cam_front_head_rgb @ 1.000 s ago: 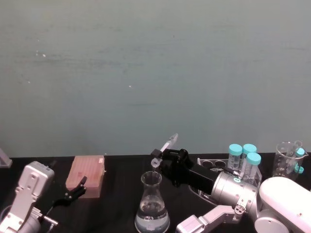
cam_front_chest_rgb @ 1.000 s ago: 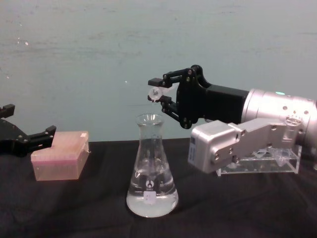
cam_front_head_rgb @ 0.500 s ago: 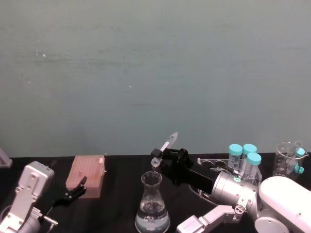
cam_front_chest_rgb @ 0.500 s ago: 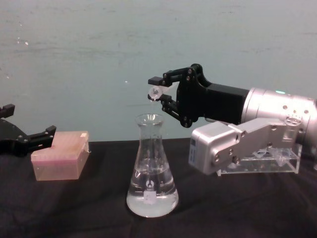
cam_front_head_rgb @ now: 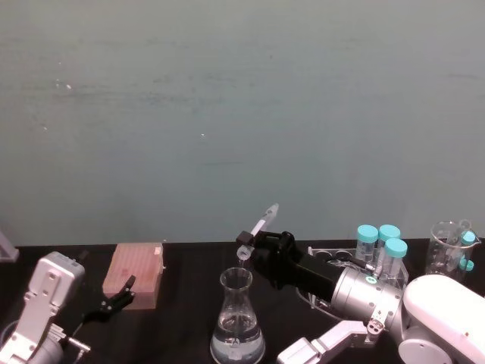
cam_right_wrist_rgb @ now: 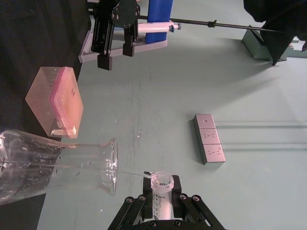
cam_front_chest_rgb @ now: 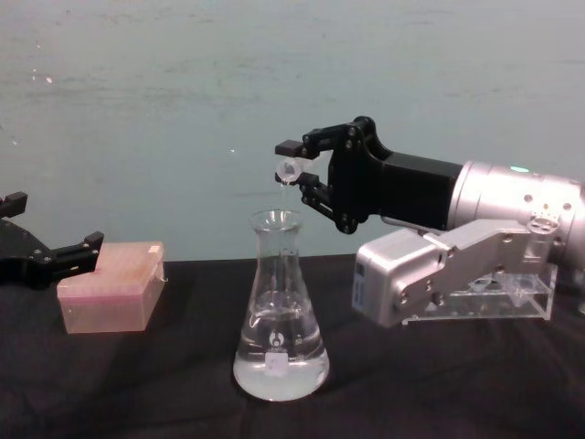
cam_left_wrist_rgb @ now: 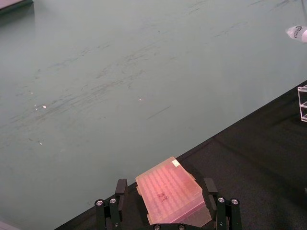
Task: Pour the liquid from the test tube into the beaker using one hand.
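Note:
My right gripper (cam_front_chest_rgb: 294,168) is shut on the test tube (cam_front_head_rgb: 259,225), a slim clear tube held tilted with its whitish rim (cam_front_chest_rgb: 289,170) down, just above the beaker's mouth. The beaker (cam_front_chest_rgb: 279,311) is a clear conical flask standing upright on the black table, and clear liquid (cam_front_chest_rgb: 279,373) fills its wide base. In the right wrist view a thin stream of liquid (cam_right_wrist_rgb: 132,174) runs from the test tube (cam_right_wrist_rgb: 161,184) to the beaker (cam_right_wrist_rgb: 53,163) mouth. My left gripper (cam_front_head_rgb: 115,298) rests open at the far left, next to a pink box.
The pink box (cam_front_chest_rgb: 111,285) sits left of the beaker. Teal-capped tubes (cam_front_head_rgb: 379,243) stand in a clear rack (cam_front_chest_rgb: 512,297) at the right, behind my right arm. A small glass beaker (cam_front_head_rgb: 449,246) stands at the far right.
The right gripper has risen slightly and the test tube tilts a little steeper over the beaker's mouth. The left arm has not moved.

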Controlling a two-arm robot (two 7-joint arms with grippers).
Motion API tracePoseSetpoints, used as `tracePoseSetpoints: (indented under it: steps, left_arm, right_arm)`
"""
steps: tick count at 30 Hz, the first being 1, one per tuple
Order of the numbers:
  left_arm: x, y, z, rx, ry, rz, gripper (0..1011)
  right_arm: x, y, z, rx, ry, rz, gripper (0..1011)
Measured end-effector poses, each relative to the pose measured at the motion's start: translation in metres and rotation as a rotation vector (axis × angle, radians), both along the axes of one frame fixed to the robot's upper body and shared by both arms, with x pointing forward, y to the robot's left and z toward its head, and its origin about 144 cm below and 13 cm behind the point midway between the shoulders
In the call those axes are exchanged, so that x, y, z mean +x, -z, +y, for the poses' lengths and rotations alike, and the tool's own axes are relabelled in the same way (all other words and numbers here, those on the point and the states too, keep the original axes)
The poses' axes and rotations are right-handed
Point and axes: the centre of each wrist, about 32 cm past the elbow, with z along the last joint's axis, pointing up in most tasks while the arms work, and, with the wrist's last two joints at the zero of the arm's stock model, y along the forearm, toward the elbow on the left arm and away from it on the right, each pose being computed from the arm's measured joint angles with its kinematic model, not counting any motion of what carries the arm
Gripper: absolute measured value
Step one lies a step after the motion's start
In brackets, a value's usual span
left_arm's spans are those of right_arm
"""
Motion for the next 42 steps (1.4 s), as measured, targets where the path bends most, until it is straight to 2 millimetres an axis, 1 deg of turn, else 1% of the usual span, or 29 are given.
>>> tracePoseSetpoints:
  steps: [35,40,42]
  left_arm:
    - [0.0,0.0,0.0,0.0,0.0,0.0,1000]
    - [0.0,0.0,0.0,0.0,0.0,0.0,1000]
    - [0.0,0.0,0.0,0.0,0.0,0.0,1000]
  right_arm:
    - [0.0031,0.0015,-0.002,-0.03,-0.005,-0.046,224]
    - [0.0012,-0.0016,-0.0008,0.011,0.011,-0.022,224]
    - [-0.0014,-0.0047,-0.0009,0.047,0.028,0.012,224]
